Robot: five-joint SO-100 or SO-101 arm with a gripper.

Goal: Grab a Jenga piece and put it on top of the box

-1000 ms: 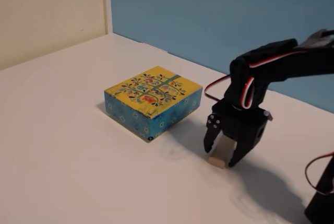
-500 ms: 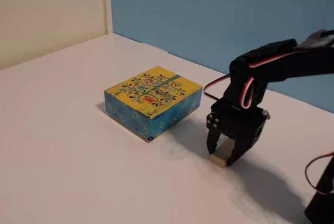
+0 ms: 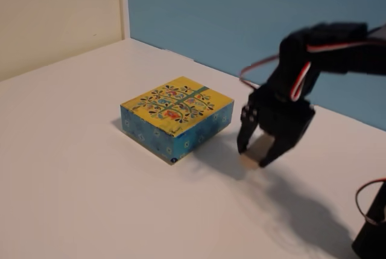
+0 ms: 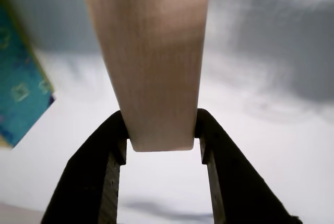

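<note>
The pale-tan Jenga piece [image 3: 254, 152] is clamped between the black fingers of my gripper [image 3: 252, 155], lifted a little off the white table, to the right of the box. In the wrist view the Jenga piece [image 4: 151, 57] fills the middle, with my gripper [image 4: 162, 140] shut on its sides. The box [image 3: 177, 116], yellow on top with a floral tree and blue patterned sides, lies flat on the table left of the gripper. A blue side of the box [image 4: 21, 93] shows at the left edge of the wrist view.
A white table [image 3: 72, 174] stretches out to the left and front. A blue wall [image 3: 241, 11] stands behind it and a cream wall [image 3: 54, 11] at the left. Part of the arm's black base and a red cable [image 3: 369, 223] sit at the lower right.
The gripper closed on the Jenga piece where it lay on the table, then rose with it. The arm's upper link swung upward. The box has not moved.
</note>
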